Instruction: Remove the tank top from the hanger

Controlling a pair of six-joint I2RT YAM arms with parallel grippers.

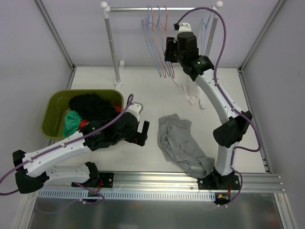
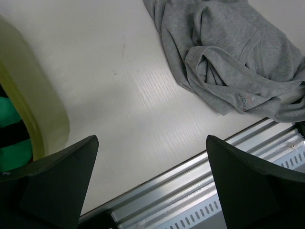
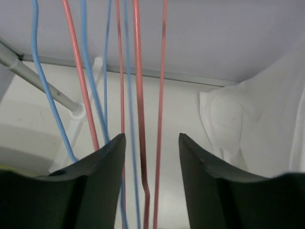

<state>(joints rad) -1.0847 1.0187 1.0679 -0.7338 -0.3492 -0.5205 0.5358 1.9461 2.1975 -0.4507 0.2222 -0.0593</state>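
A grey tank top (image 1: 183, 145) lies crumpled on the table right of centre, off any hanger; its folds fill the upper right of the left wrist view (image 2: 228, 52). Empty red and blue wire hangers (image 1: 159, 43) hang from the rack rail. My right gripper (image 1: 170, 50) is up at these hangers, open, with a red hanger wire (image 3: 139, 95) running between its jaws (image 3: 152, 138) untouched. My left gripper (image 1: 142, 132) hovers well above the table left of the tank top, open and empty (image 2: 152, 138).
A white garment (image 1: 193, 93) hangs under the right arm, at the right of the right wrist view (image 3: 248, 119). A green bin (image 1: 57, 102) of clothes stands at the left (image 2: 28, 95). The rack post (image 1: 112, 45) rises at the back. An aluminium rail (image 1: 167, 179) runs along the front.
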